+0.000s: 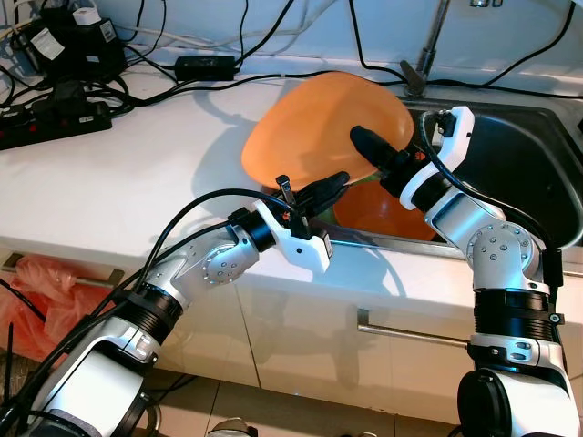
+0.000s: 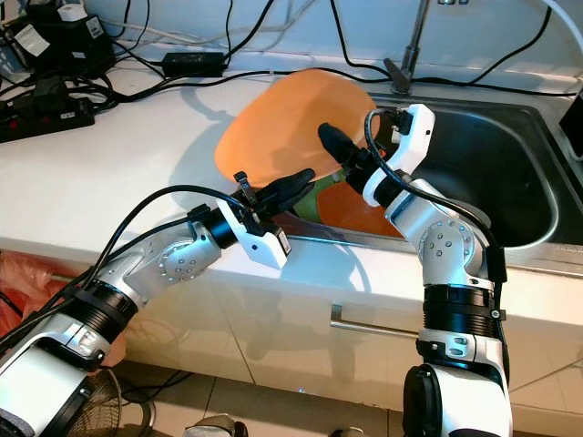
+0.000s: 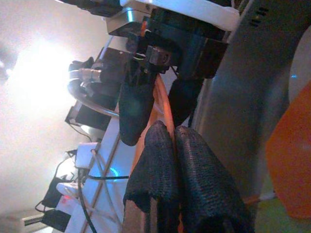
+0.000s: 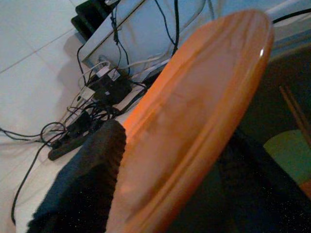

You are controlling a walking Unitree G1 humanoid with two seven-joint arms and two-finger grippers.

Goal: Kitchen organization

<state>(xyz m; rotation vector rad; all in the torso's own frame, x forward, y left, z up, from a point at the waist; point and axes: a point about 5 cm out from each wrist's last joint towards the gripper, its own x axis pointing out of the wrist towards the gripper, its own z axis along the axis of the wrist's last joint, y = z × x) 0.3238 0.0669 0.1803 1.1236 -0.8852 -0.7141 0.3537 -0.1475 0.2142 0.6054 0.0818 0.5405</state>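
Orange plate (image 1: 314,127) between both grippers

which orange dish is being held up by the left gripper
The large orange plate, tilted up on edge over the counter, pinched by the left gripper. The other orange dish lies in the sink.

We cannot make out the green thing (image 2: 308,202) under the tilted orange plate (image 1: 319,123); plate and right hand (image 1: 375,157) cover most of it. The second orange dish (image 1: 387,211) in the sink (image 1: 528,173) is half hidden.
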